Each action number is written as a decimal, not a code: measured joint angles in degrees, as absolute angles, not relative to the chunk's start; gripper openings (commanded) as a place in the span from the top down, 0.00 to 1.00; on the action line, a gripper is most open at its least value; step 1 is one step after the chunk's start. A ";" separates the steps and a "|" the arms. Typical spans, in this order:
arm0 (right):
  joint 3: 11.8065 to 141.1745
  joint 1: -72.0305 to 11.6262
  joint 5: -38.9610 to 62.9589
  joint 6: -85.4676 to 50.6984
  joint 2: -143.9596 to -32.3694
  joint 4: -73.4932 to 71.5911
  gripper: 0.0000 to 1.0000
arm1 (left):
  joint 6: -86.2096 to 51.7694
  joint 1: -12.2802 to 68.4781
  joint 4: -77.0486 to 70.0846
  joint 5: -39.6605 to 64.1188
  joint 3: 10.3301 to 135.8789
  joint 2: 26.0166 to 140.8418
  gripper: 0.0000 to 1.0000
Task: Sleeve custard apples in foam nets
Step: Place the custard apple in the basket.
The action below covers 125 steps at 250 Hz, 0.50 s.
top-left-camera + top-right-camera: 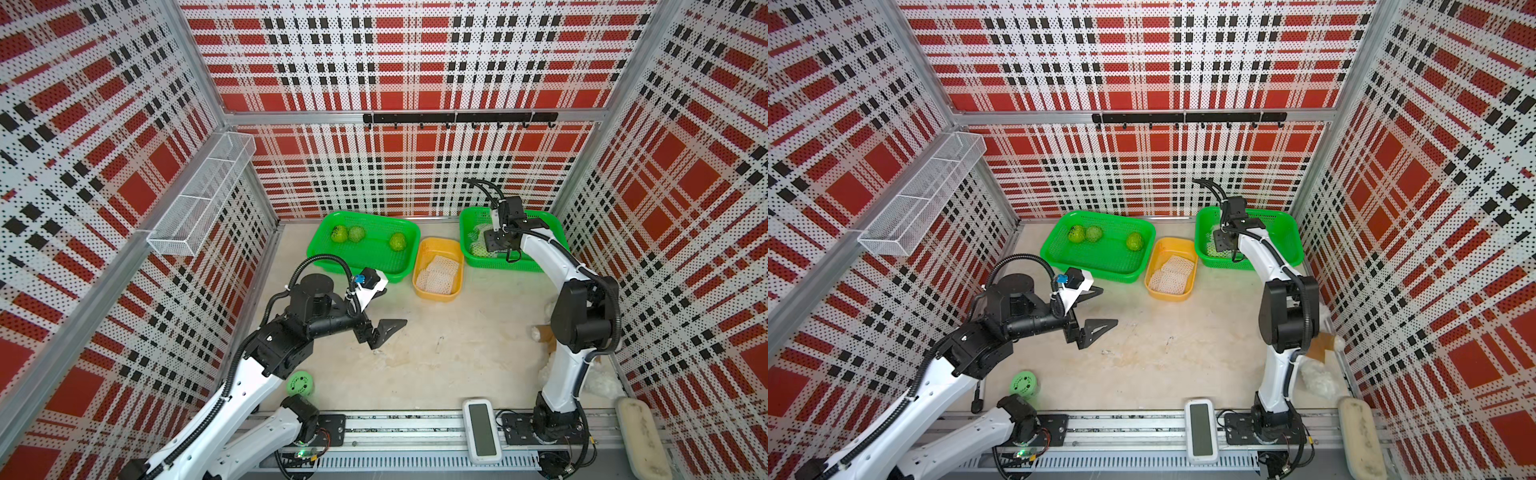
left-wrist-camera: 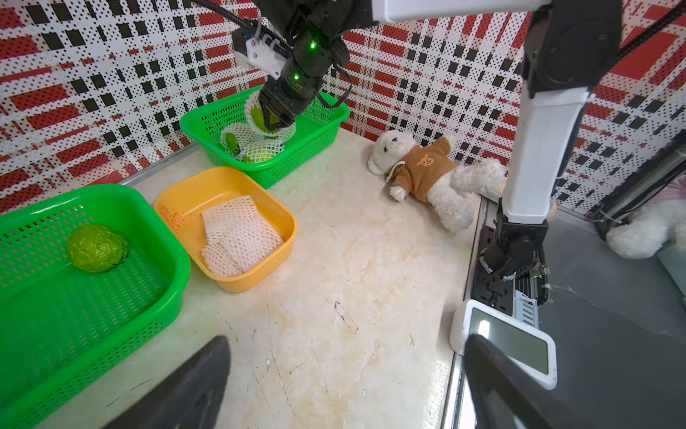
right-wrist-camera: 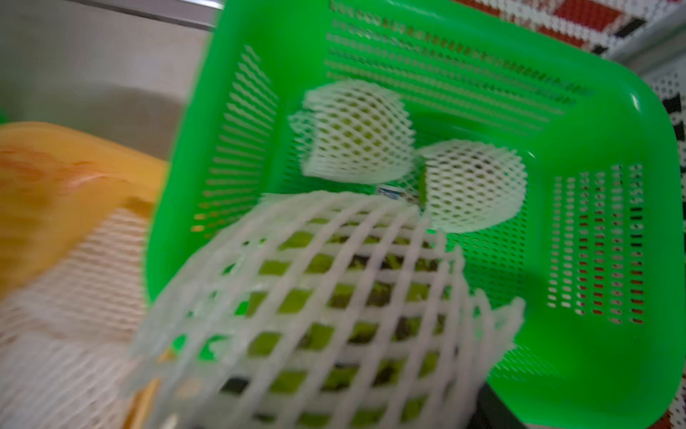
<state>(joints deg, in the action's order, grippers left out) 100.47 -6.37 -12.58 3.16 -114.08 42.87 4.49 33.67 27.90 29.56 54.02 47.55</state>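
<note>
Custard apple [image 3: 297, 297], netted, clamped in right hand [image 2: 273, 122] above green basket [image 2: 308, 148]; left hand [image 1: 395, 306] agape over tabletop [image 1: 457, 345].

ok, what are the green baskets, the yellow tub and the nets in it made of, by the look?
Green baskets: probably moulded plastic, with glossy rims and slotted walls.
Yellow tub: seemingly the same kind of plastic, glossy, with solid walls.
Foam nets: white foamed mesh, matt and soft-looking, with diamond holes, lying flattened and crumpled.
</note>
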 measured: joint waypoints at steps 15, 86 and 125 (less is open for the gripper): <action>102.35 -4.21 -13.85 3.16 -116.22 45.04 0.67 | 4.32 33.67 27.77 29.50 54.04 47.55 0.01; 107.53 3.11 -17.26 3.68 -119.81 50.98 0.65 | 3.62 33.65 27.53 27.68 55.31 50.17 0.01; 109.97 5.45 -17.04 4.01 -121.58 51.40 0.65 | 2.96 33.65 27.24 27.24 56.16 53.36 0.01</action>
